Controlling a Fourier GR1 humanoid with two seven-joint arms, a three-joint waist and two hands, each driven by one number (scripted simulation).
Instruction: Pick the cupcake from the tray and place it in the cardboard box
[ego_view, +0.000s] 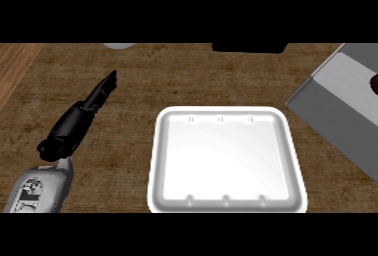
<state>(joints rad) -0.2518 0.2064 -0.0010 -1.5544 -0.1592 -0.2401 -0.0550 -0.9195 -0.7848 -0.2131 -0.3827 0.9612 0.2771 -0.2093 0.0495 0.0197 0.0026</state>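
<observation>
— Cupcake on the tray (154, 165)?
— No. Nothing in it; white, middle of the counter (184, 75).
— Where, then?
— Cannot tell for sure. Dark sliver (374, 82) at the far right edge, over the box (332, 107), cut off by the frame. Maybe the cupcake, maybe not.
— Left hand (88, 107)?
— Well left of the tray, resting, fingers straight and together, pointing up the view. Holding nothing.
— Right hand?
— Nowhere in sight.
— Box from the left hand?
— Far to the right, tray in between; long side slanting down toward the lower right. Judged a right-side job, whatever remains: box and sliver both well apart from the left hand.
</observation>
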